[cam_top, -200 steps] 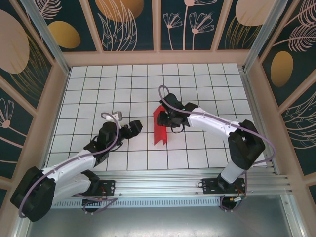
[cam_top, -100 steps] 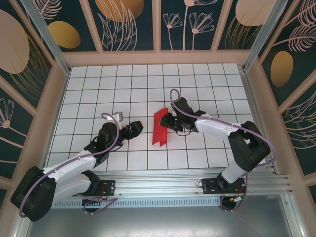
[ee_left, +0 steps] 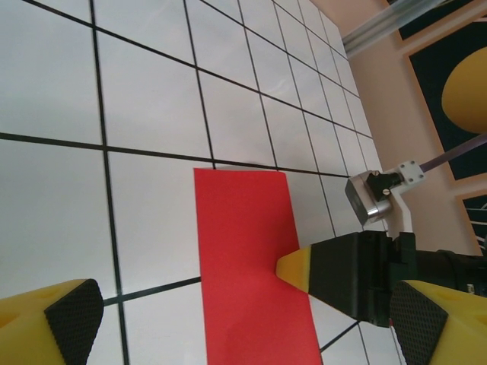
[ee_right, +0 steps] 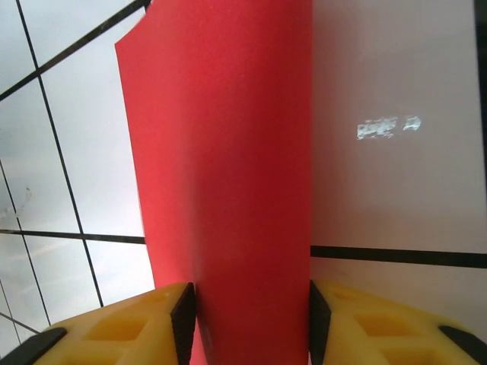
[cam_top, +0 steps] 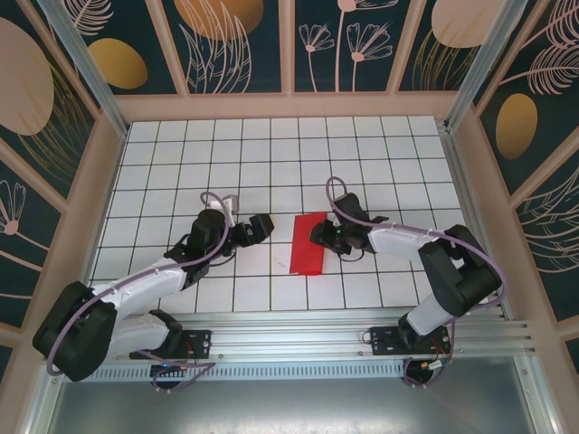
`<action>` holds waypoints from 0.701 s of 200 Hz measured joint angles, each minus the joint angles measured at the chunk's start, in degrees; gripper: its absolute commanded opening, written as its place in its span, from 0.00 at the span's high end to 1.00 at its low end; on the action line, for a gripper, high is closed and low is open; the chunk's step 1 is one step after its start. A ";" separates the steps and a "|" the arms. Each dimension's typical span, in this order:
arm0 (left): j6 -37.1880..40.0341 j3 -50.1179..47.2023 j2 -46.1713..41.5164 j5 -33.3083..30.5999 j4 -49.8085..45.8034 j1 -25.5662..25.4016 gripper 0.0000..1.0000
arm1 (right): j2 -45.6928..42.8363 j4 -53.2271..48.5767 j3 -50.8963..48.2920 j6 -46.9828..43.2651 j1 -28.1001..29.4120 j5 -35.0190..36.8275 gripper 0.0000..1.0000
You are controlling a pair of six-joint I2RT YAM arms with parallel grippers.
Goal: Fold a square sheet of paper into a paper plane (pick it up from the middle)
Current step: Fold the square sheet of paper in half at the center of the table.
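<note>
The red square sheet of paper (cam_top: 307, 246) lies folded into a long strip on the white grid table, near the middle. My right gripper (cam_top: 319, 237) is low at the strip's right edge, and one yellow fingertip (ee_left: 292, 270) touches the paper (ee_left: 242, 243). In the right wrist view the paper (ee_right: 228, 152) runs up between the parted pads of that gripper (ee_right: 251, 323), whose jaws stand open. My left gripper (cam_top: 263, 226) hovers open just left of the strip, and its view looks down on the paper between its own fingers (ee_left: 247, 319).
The table (cam_top: 181, 172) is a white grid with black lines, boxed in by wooden walls (cam_top: 289, 107) at the back and sides. A metal rail (cam_top: 298, 330) runs along the near edge by the arm bases.
The paper stood up in the right gripper and now lies flat, slightly further right. The right jaws have widened. My left gripper has swung right, closer to the paper.
</note>
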 measured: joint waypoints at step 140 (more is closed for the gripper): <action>-9.09 -2.32 6.60 7.13 10.36 -2.47 0.22 | -4.24 -5.77 -1.14 -5.05 -0.81 4.46 0.47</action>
